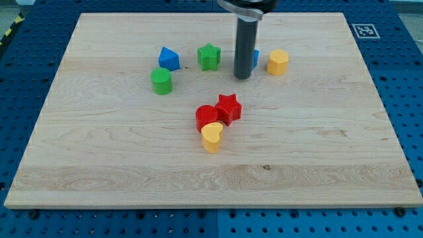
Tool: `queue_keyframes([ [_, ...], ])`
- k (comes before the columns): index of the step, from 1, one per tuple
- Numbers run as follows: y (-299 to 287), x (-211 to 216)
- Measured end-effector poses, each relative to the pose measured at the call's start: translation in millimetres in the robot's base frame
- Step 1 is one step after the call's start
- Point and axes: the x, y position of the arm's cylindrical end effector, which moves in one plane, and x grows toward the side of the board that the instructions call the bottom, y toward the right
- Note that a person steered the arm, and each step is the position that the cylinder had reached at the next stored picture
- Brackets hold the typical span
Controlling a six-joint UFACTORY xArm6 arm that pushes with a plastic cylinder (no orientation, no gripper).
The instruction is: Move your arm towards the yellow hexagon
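The yellow hexagon (277, 62) sits on the wooden board (99, 165) near the view's top, right of centre. My tip (242, 77) is at the end of the dark rod, a short way to the left of the yellow hexagon and apart from it. A blue block (254, 58) is mostly hidden behind the rod, between the rod and the hexagon; its shape cannot be made out.
A green star (209, 57), a blue block (168, 59) and a green cylinder (161, 81) lie to the left of the rod. A red star (229, 107), a red cylinder (207, 118) and a yellow heart (212, 137) cluster at the centre.
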Motion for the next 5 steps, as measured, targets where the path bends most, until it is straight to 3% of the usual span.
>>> queue_keyframes([
  [2, 8, 27],
  [4, 110, 26],
  [5, 120, 4],
])
